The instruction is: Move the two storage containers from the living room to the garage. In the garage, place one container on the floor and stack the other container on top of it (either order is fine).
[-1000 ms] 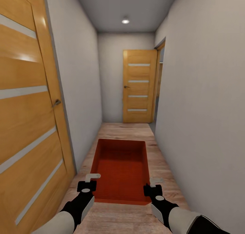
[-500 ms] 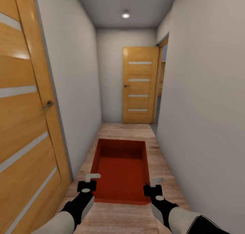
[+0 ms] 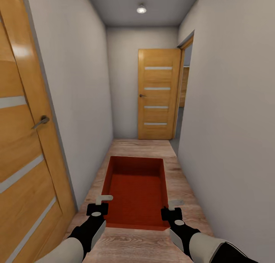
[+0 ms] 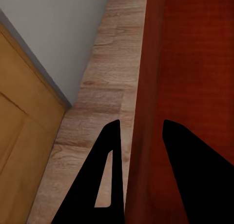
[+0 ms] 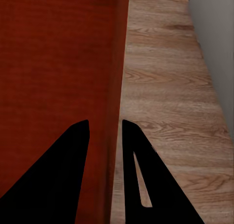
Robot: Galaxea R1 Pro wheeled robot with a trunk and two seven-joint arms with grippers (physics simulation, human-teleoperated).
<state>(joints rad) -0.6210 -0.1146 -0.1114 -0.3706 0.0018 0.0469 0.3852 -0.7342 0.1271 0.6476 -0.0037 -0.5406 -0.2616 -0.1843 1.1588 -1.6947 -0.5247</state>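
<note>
The side door [image 3: 26,141] has slid closer (the camera moved). Left gripper [image 3: 100,204] and right gripper [image 3: 172,208] clamp the storage container [image 3: 136,190], walls near each side, hallway floor [image 3: 141,144] open ahead.

An orange-red rectangular storage container [image 3: 136,192] is carried level and open side up, its long axis pointing away down a narrow hallway. Its inside is empty, with plain smooth walls and a faintly ribbed bottom. The left end effector [image 3: 102,202] pinches the left long wall near the close corner, and the right end effector [image 3: 172,206] pinches the right wall likewise.
</note>
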